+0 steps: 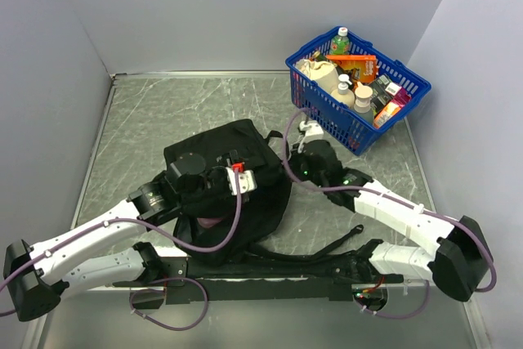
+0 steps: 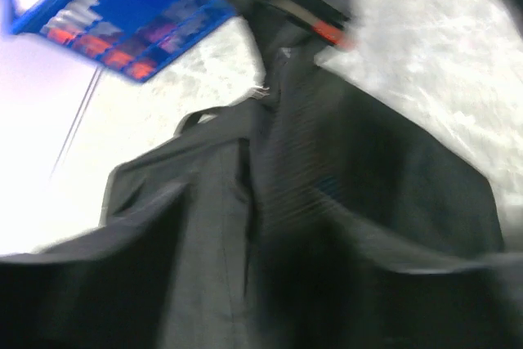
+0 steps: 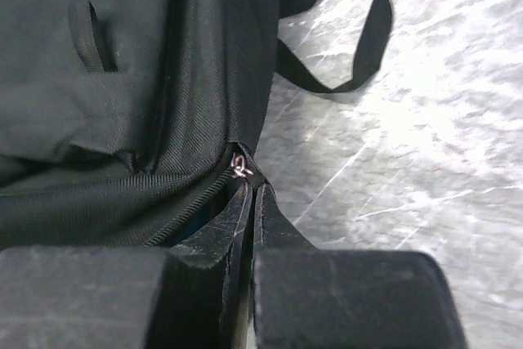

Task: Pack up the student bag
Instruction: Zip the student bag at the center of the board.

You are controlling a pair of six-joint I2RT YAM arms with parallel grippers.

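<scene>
The student bag [image 1: 245, 140] lies flat in the middle of the table, a black fabric backpack with its straps [image 1: 327, 247] trailing toward the arms. My left gripper [image 1: 237, 176] hovers over the bag's centre. The left wrist view is blurred: bag fabric [image 2: 368, 169] fills much of it, and my left gripper [image 2: 261, 284] shows only as two dark shapes standing wide apart, open. My right gripper [image 1: 301, 138] is at the bag's right edge. In the right wrist view that gripper [image 3: 253, 190] is shut, pinching the zipper pull just under its small metal ring [image 3: 241, 167] on the bag [image 3: 122, 79].
A blue mesh basket [image 1: 359, 132] with bottles and packets stands at the back right, close behind my right gripper; it also shows blurred as the basket [image 2: 106, 6]. A black strap loop [image 3: 368, 46] lies on the grey marbled table. Walls enclose the table on three sides.
</scene>
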